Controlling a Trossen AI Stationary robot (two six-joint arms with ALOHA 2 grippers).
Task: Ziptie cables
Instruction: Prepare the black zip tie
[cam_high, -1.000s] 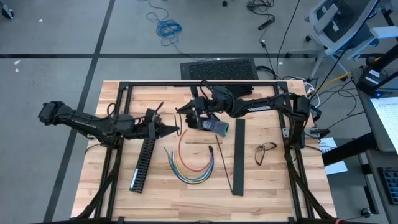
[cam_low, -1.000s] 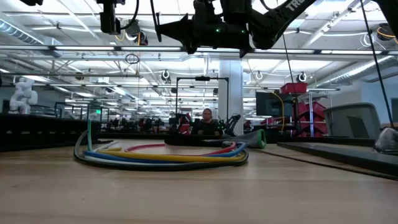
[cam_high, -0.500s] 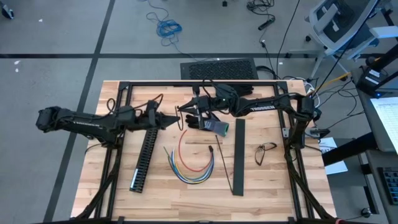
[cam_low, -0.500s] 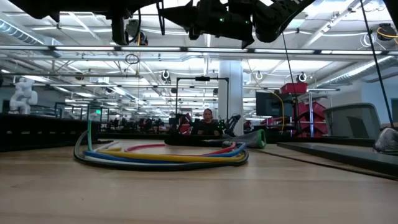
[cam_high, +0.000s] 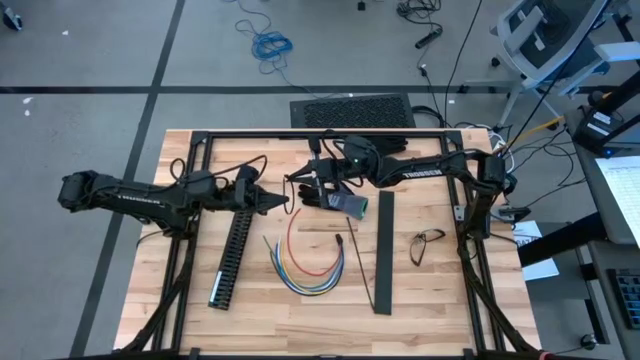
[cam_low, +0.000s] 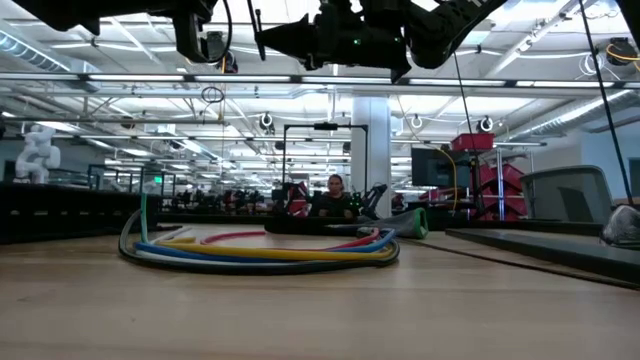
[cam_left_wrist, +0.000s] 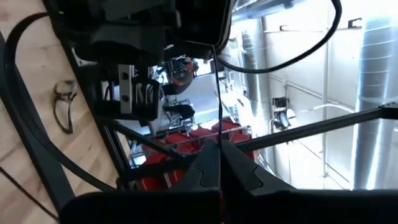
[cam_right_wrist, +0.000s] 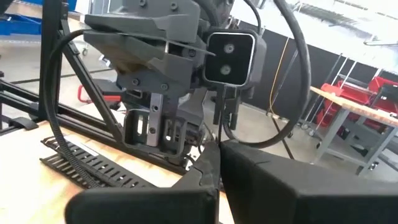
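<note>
Above the table, in the high view, the cables (cam_high: 308, 262) lie in a U-shaped bundle on the wood, the bend toward the near edge and the open ends pointing to the far side. Both arms hang over the far half. The left gripper (cam_high: 283, 206) points right, its jaws closed on a thin black strip, and sits just left of and beyond the cable ends; the black slotted duct (cam_high: 232, 250) lies beneath that arm. The right gripper (cam_high: 292, 181) points left, fingers pressed together too, and is a little farther off. The cables thus lie toward the near side of both tips, with the left arm somewhat nearer. A second ago the left arm was in nearly the same place; it has since turned a little, while the cables have not moved.

At table height, the low view shows the cables (cam_low: 262, 251) flat on the wood, with both grippers well above them.

Along the left wrist view, the closed fingers (cam_left_wrist: 219, 171) face the other arm; no cables show.

From the right wrist view, the shut fingers (cam_right_wrist: 214, 165) face the left arm's wrist and the duct (cam_right_wrist: 93, 165).
</note>
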